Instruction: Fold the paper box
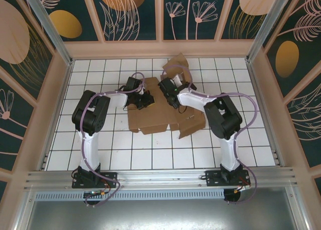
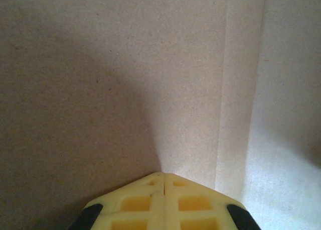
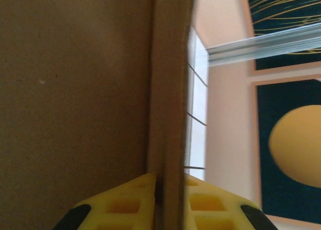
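Note:
The paper box is a brown die-cut cardboard sheet lying partly folded in the middle of the white tiled table, with a flap raised at its far right. My left gripper rests on the sheet's far left part. In the left wrist view its yellow fingers are shut together, with nothing between them, tips against the cardboard near a crease. My right gripper sits at the sheet's far middle. In the right wrist view it is shut on an upright cardboard edge.
Patterned enclosure walls stand on three sides, with a metal post in each far corner. An aluminium rail runs along the near edge by the arm bases. Bare tiles lie left and right of the sheet.

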You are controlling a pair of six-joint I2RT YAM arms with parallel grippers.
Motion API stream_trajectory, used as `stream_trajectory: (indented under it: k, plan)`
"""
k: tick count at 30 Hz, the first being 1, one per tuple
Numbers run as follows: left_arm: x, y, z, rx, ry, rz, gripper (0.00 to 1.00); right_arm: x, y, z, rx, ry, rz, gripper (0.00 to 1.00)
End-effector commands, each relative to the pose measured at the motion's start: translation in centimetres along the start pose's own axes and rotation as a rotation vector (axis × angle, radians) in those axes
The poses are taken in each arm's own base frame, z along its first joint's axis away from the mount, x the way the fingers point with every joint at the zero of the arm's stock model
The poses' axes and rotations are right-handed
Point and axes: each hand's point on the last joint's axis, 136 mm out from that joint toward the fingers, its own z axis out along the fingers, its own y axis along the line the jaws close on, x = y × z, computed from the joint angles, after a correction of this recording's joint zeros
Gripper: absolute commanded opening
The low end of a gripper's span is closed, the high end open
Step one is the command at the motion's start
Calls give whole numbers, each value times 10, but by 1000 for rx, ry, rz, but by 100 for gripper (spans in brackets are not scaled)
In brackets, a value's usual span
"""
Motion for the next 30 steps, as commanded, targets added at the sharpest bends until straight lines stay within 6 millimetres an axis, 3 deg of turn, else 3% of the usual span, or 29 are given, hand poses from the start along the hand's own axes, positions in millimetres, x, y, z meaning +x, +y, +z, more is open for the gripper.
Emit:
stream_trajectory:
  k: [1, 6, 13, 15, 19, 21, 23, 25, 27, 30]
  plan:
    - [6, 20, 5, -64, 21, -36, 0, 11, 41, 1, 43, 1, -191, 15]
    - [6, 19, 4, -63, 18, -33, 0, 3, 44, -7, 18, -25, -157, 16]
    - [5, 10, 2, -20, 15, -36, 0, -41, 18, -52, -238, -222, 84, 16]
    - [4, 6, -1, -6, 7, -31, 0, -49, 3, -62, -303, -261, 186, 15]
    - [3, 9, -2, -31, 2, -26, 0, -49, -19, -61, -500, -238, 391, 28]
    - [0, 13, -3, -68, -10, -13, 0, -40, -33, -53, -588, -220, 514, 35]
    - [-4, 17, -7, -106, -30, -2, 0, -25, -43, -39, -673, -187, 640, 51]
    - [-8, 16, -10, -119, -44, 11, 0, -6, -51, -22, -759, -149, 773, 56]
    - [-10, 14, -11, -122, -52, 16, 2, 17, -53, -2, -816, -91, 896, 66]
    - [-10, 15, -11, -123, -49, 18, 5, 57, -51, 30, -875, 8, 1045, 73]
